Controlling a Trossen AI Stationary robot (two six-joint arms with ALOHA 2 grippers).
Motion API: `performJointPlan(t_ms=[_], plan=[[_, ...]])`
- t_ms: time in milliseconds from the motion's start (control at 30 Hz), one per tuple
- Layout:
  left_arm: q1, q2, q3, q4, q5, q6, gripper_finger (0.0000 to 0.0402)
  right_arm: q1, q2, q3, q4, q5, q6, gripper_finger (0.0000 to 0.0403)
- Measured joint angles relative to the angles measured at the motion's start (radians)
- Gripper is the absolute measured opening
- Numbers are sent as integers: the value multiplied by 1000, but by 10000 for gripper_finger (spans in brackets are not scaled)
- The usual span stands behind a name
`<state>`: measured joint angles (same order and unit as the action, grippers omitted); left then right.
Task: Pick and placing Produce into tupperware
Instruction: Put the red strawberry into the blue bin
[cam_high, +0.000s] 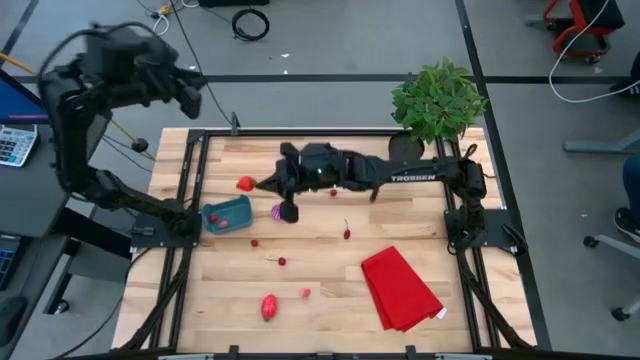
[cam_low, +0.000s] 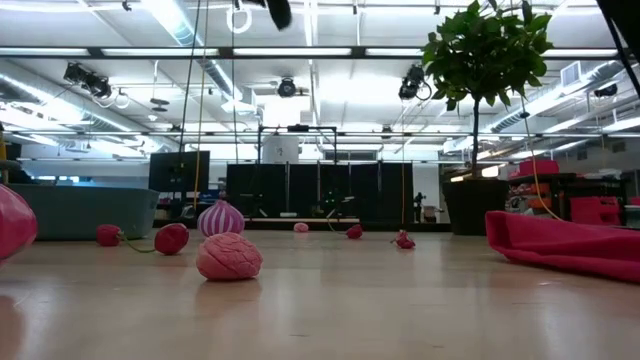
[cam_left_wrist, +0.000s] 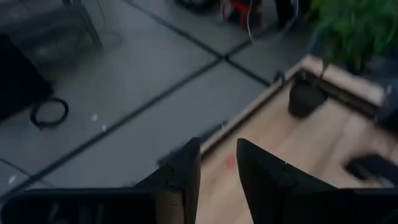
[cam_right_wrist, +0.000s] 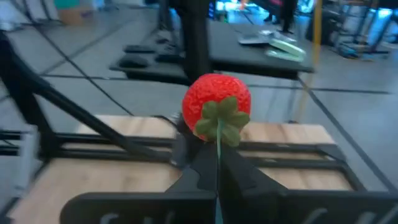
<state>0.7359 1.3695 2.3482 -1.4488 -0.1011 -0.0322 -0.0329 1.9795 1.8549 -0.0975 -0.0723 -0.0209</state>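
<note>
My right gripper (cam_high: 264, 184) reaches level across the table and is shut on a red strawberry (cam_right_wrist: 216, 99), which shows just past the far side of the teal tupperware (cam_high: 228, 215). The tupperware sits at the table's left. A purple-and-white piece (cam_high: 277, 211) lies beside it. Small red pieces (cam_high: 347, 234) (cam_high: 282, 261) and a larger red oval (cam_high: 269, 306) lie scattered on the wood. My left gripper (cam_left_wrist: 219, 171) is raised high over the table's far left corner (cam_high: 190, 97), open, with nothing between its fingers. My right gripper pinches the strawberry's thin green stem (cam_right_wrist: 218, 146) between its two shut fingers, just below the green leaf cap. The fingers come in about level from the table's right. The berry stands out beyond the fingertips, lifted clear of the table.
A folded red cloth (cam_high: 400, 288) lies at the near right. A potted green plant (cam_high: 438, 100) stands at the far right corner. Black frame rails (cam_high: 180, 190) run along the table's left and right sides. In the low view a pink bumpy piece (cam_low: 229, 256) lies nearest.
</note>
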Motion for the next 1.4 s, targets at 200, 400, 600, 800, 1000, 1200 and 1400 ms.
performJointPlan(t_ms=[200, 400, 600, 800, 1000, 1200, 1400], plan=[[32, -72, -35, 120, -10, -8, 108, 65, 93, 16, 43, -5, 54, 0], [36, -81, -35, 126, -10, -42, 107, 52, 283, 239, 4, -7, 88, 0], [36, -80, -35, 85, -10, -73, 107, 16, 493, 501, -204, -10, 69, 0], [35, -80, -35, 37, -9, -91, 107, -35, 527, 431, -241, 11, 121, 0], [36, -71, -36, 13, -10, -88, 107, -60, 536, 432, -233, 8, 75, 0], [35, -62, -36, 14, -10, -86, 107, -64, 538, 433, -234, -67, 11, 0], [35, -53, -36, 12, -10, -60, 107, -40, 568, 432, -227, -82, -5, 0]])
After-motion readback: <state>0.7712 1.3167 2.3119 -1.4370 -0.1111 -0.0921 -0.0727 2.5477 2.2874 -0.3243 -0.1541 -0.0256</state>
